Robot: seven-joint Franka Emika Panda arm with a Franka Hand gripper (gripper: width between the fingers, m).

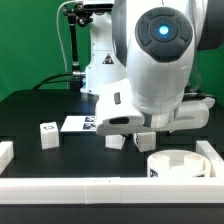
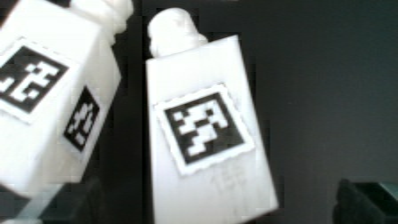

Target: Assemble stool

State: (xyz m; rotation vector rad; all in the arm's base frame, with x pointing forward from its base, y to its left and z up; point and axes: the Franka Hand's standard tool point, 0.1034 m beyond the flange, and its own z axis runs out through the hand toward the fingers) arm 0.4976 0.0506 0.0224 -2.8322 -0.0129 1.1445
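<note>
Two blocky white plastic legs [image 2: 210, 130] sit under gripper [image 2: 199, 208], jaws apart, empty. Step: grab one. Next: lower, pinch.

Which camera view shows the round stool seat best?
The exterior view: the round seat lies near that view's lower right, inside the white border rails, with its rim and one tag visible. The wrist view shows two white legs with tags, close up, but no seat.

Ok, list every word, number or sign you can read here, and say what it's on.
No words, numbers or brand names can be read anywhere.
Legs: black-and-white square tags, one with a number below it, too faint to read.
Seat and marker board: tags too small to make out.
</note>
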